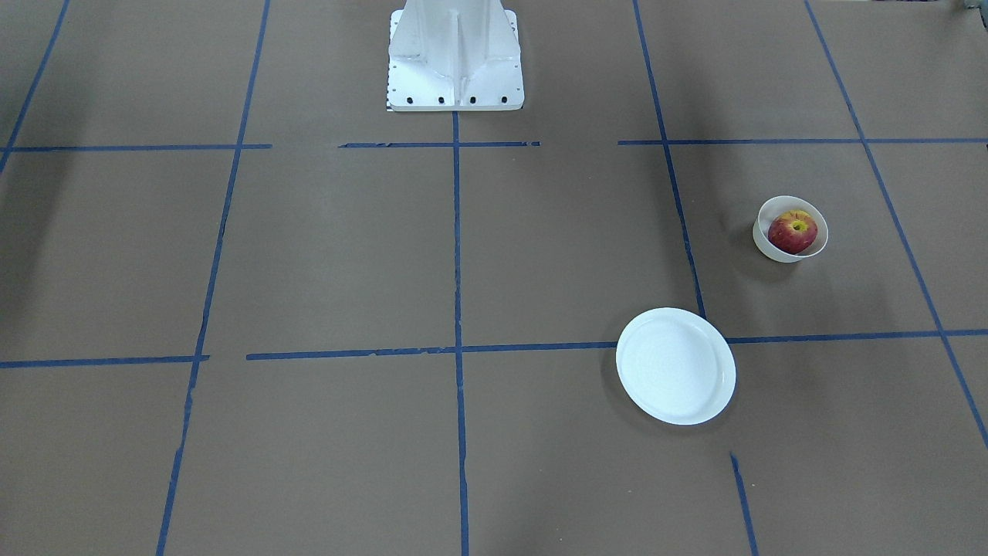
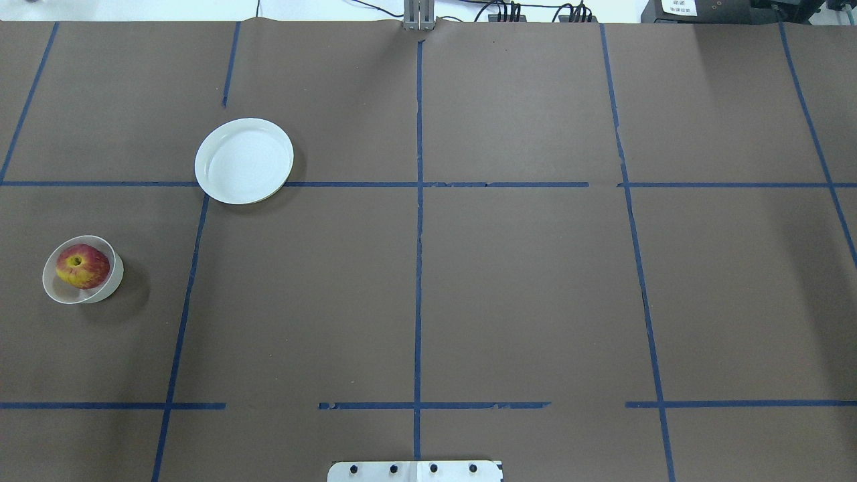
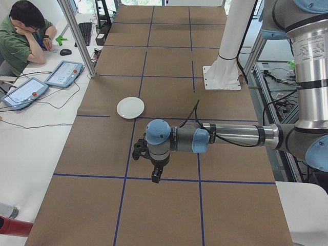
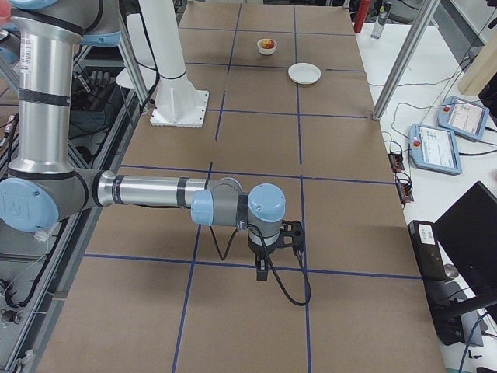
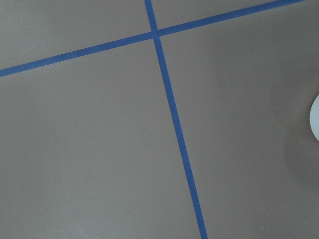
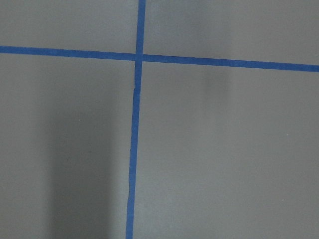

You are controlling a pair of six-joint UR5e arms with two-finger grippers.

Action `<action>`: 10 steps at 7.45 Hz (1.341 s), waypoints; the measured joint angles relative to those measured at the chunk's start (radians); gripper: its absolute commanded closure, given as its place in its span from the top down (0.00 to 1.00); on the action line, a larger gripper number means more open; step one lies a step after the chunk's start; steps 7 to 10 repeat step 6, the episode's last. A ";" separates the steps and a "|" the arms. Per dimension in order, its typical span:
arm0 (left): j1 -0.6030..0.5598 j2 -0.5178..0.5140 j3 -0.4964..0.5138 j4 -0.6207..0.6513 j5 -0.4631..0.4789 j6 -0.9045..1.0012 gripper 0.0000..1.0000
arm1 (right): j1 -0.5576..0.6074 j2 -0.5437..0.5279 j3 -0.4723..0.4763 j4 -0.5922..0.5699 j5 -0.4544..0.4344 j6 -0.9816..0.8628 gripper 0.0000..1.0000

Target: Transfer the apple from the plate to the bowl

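Observation:
The small red apple (image 1: 793,231) with its yellow stem patch lies inside the cream-white bowl (image 1: 765,239), far on my left side; they also show in the overhead view as apple (image 2: 82,266) and bowl (image 2: 110,284). The flat white plate (image 1: 675,365) lies bare, apart from the bowl, and shows in the overhead view too (image 2: 244,161). My left gripper (image 3: 139,151) shows only in the exterior left view, held over the table; I cannot tell if it is open. My right gripper (image 4: 295,235) shows only in the exterior right view; I cannot tell its state.
A white post's base (image 1: 455,58) stands at the table's edge. Blue tape lines grid the brown table cover. A white dish edge (image 5: 315,117) shows at the left wrist view's right border. An operator (image 3: 23,31) sits beside teach pendants (image 3: 64,73) off the table.

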 measured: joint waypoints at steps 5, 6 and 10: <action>-0.018 -0.011 0.007 -0.006 -0.002 0.001 1.00 | 0.000 0.000 0.000 0.000 0.000 0.000 1.00; -0.018 -0.012 0.007 -0.006 -0.003 0.001 1.00 | 0.000 0.000 0.000 0.000 0.000 0.000 1.00; -0.018 -0.012 0.007 -0.006 -0.003 0.001 1.00 | 0.000 0.000 0.000 0.000 0.000 0.000 1.00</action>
